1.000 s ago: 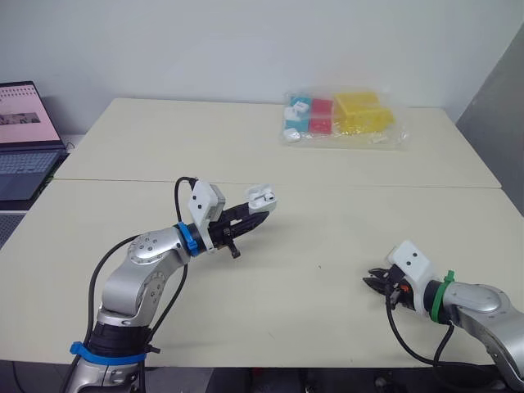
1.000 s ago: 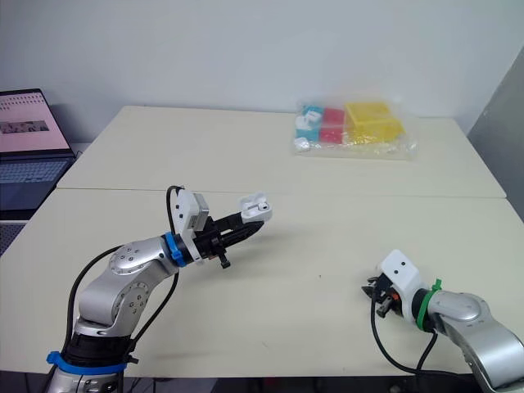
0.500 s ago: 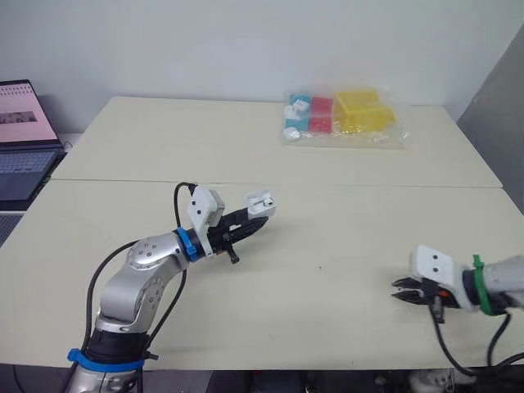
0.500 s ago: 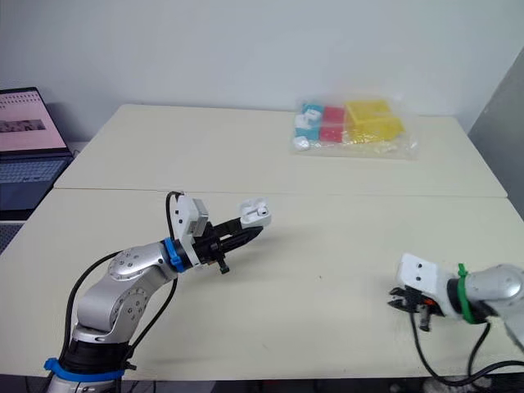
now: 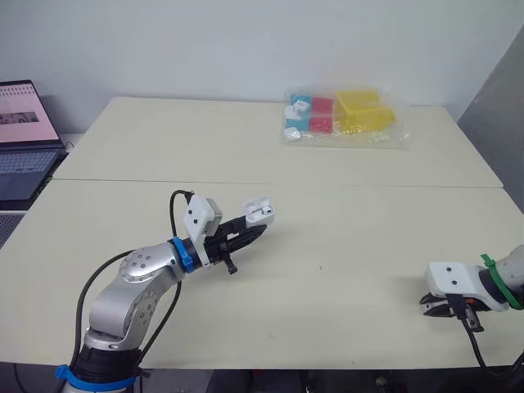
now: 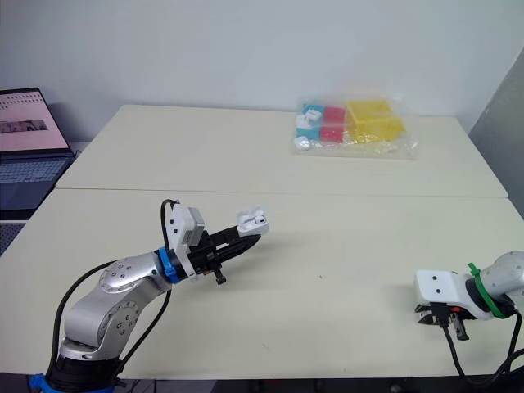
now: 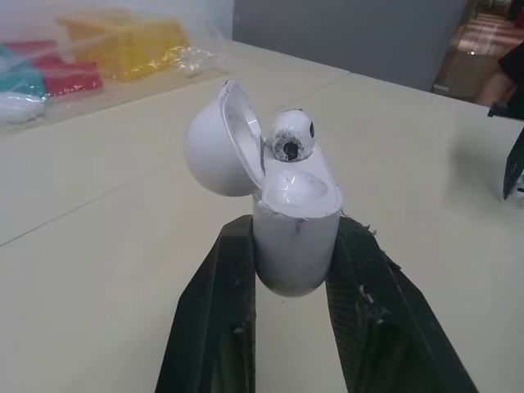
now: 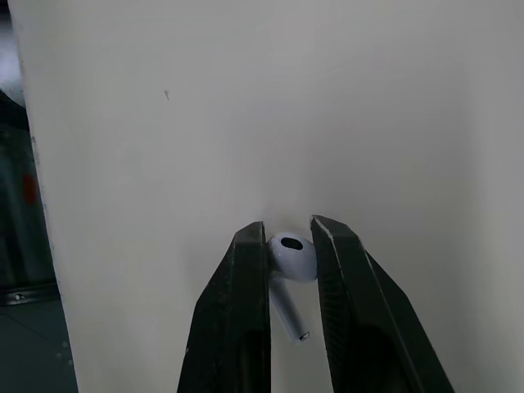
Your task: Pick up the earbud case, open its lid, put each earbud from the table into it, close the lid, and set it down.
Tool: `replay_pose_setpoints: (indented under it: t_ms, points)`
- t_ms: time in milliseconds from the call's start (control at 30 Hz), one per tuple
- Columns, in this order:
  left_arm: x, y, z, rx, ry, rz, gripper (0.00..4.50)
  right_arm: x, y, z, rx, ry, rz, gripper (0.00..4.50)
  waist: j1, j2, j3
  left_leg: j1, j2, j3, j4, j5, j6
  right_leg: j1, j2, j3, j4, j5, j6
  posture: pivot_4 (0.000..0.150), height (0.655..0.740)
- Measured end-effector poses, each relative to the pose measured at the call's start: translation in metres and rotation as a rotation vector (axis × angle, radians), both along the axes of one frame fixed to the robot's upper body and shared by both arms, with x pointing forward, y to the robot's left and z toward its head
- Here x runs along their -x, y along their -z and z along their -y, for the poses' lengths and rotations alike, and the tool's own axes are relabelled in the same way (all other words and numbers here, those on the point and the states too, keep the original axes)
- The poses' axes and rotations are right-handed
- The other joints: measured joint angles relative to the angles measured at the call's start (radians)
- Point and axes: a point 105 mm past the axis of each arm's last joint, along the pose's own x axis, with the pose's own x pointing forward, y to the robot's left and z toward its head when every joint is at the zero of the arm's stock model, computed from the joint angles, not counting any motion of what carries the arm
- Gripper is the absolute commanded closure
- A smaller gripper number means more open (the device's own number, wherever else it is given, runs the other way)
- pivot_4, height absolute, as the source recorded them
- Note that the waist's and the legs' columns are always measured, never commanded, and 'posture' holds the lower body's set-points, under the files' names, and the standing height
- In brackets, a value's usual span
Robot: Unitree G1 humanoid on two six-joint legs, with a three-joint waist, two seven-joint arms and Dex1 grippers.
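My left hand [image 5: 254,232] clamps the open white plastic earbud case [image 7: 296,246] at 9 o'clock. Right hand [image 8: 288,229], 4 o'clock, pinches the small white earbud [image 8: 292,256] by its head: probably light, slick.

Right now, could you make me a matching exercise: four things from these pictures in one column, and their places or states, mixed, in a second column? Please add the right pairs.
1. earbud case
2. loose earbud
3. plastic bag of coloured blocks
4. laptop

A. on the far side of the table
B. gripped by the right gripper
C. held by the left gripper, lid open
D. off the table's left side, screen lit

Pairs: 1-C, 2-B, 3-A, 4-D.
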Motion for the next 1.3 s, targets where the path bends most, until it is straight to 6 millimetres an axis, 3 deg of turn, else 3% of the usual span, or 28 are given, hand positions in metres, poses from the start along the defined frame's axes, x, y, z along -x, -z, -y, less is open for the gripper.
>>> replay_pose_setpoints:
  t_ms: [267, 567, 700, 867, 1100, 1300]
  points:
    - [0.0, 0.002, -0.001, -0.005, -0.006, -0.015, 3.7, -0.005, 0.004, -0.005, -0.014, 0.015, 0.027, 4.11, 0.0, 0.0, 0.0, 0.002, 0.0, 0.0, 0.0, 0.0, 0.0, 0.002, 0.0, 0.0, 0.0, 0.0, 0.0, 0.15, 0.74]
    - [0.0, 0.001, -0.001, -0.01, -0.003, -0.014, 3.7, -0.012, 0.005, -0.013, -0.045, 0.02, 0.069, 1.12, -0.003, -0.002, -0.001, 0.007, 0.0, 0.002, 0.001, 0.0, 0.0, 0.005, 0.0, 0.002, 0.0, 0.002, 0.0, 0.15, 0.74]
    - [0.003, -0.002, 0.002, -0.003, 0.012, -0.009, 3.7, -0.011, 0.002, -0.016, -0.062, 0.031, 0.075, 1.09, -0.003, -0.002, -0.001, 0.007, 0.0, 0.002, 0.0, 0.0, 0.0, 0.005, 0.0, 0.002, 0.001, 0.002, 0.0, 0.15, 0.74]
    - [0.003, -0.002, 0.001, -0.002, 0.005, -0.014, 3.7, -0.015, -0.023, -0.022, -0.115, 0.068, 0.137, 1.09, -0.001, -0.001, -0.001, 0.006, 0.0, 0.001, 0.0, 0.0, 0.0, 0.004, 0.0, 0.001, 0.0, 0.002, 0.0, 0.15, 0.74]
    - [0.004, 0.002, 0.002, 0.009, 0.0, -0.029, 3.7, -0.003, -0.034, -0.013, 0.082, 0.245, 0.12, 1.09, 0.002, 0.0, -0.001, 0.004, 0.001, 0.001, 0.0, 0.0, 0.0, 0.003, -0.006, 0.001, 0.0, 0.001, 0.0, 0.15, 0.74]
    - [0.006, 0.006, 0.006, 0.012, 0.011, -0.044, 3.7, 0.008, -0.025, -0.012, 0.173, 0.29, 0.064, 1.09, 0.002, 0.0, -0.001, 0.004, 0.0, 0.001, 0.0, 0.0, 0.0, 0.003, -0.006, 0.001, -0.001, 0.001, 0.0, 0.15, 0.74]
